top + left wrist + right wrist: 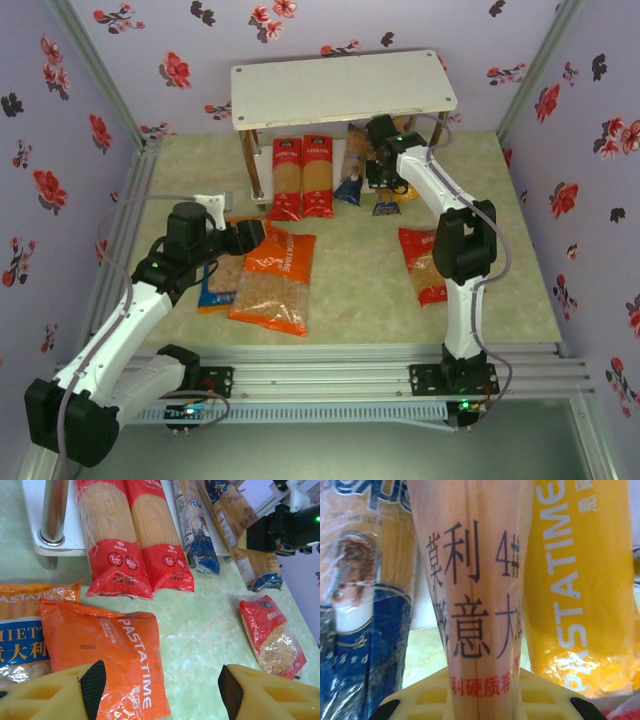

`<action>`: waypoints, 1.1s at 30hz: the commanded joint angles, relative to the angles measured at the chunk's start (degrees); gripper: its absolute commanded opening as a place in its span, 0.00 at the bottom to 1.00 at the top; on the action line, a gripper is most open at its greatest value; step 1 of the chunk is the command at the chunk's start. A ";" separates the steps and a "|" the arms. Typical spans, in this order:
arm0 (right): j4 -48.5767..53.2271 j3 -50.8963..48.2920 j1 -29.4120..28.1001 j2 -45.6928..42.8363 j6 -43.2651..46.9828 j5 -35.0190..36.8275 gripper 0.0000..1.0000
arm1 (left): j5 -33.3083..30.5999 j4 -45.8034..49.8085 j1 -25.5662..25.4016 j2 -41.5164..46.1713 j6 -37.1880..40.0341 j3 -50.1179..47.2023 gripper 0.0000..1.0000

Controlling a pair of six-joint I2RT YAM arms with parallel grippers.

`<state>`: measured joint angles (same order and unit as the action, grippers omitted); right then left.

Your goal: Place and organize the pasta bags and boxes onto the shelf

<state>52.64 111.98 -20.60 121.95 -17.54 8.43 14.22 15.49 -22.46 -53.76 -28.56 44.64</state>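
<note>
Left hand (160, 692) hangs over the far end of the orange bag (105, 655), fingers spread wide and holding nothing. The orange bag overlaps a blue bag (20, 640) on the table. The red bag (272, 635) lies flat on its own, well off to the right. Right hand (384, 180) is low at the front of the shelf (340, 90), fingers pinched narrow on a tan spaghetti pack (480, 595). From its wrist camera I read a dark blue pack (360, 645) just left of the tan one and a yellow pack (575, 580) just right. Two red packs (112, 545) lie touching side by side, far ends on the lower board (30, 510), red ends out on the table.
</note>
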 commanded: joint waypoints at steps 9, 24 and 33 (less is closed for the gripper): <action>-4.48 7.21 0.38 3.93 1.02 -0.29 0.00 | 0.70 1.72 1.80 0.85 1.64 1.26 0.66; -3.74 14.15 -0.30 8.87 2.97 -2.54 0.00 | 0.72 2.27 2.74 0.96 1.62 0.97 0.66; -3.04 16.37 -1.06 11.59 3.39 -6.56 0.00 | 0.72 2.59 3.12 1.55 1.49 1.04 0.66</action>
<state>52.18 125.27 -20.58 132.75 -15.77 4.97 14.22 17.39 -19.97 -53.58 -28.10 44.64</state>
